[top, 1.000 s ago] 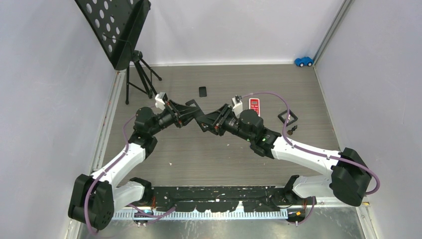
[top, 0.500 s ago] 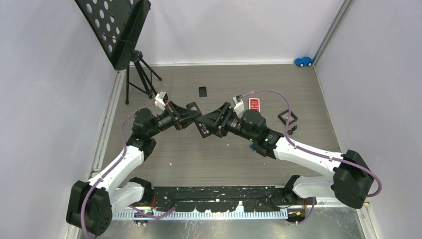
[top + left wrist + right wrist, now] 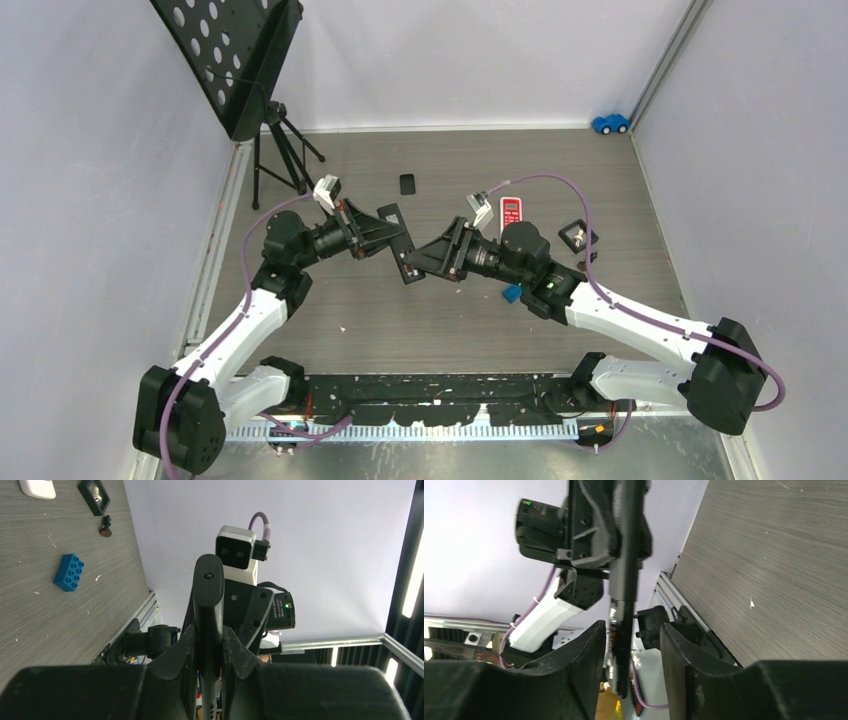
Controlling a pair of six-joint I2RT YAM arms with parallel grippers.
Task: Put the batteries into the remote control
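Aloft, black remote; blue block nearby

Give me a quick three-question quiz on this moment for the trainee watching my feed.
1. True or false: the left gripper is shut on the black remote, holding it above the table.
2. The right gripper is: A) shut on that remote; B) open, with a finger on either side of that remote; C) open, far away from it.
3. Short answer: what blue thing sits in the table's far right corner?
Key: 1 true; 2 B; 3 the toy car.
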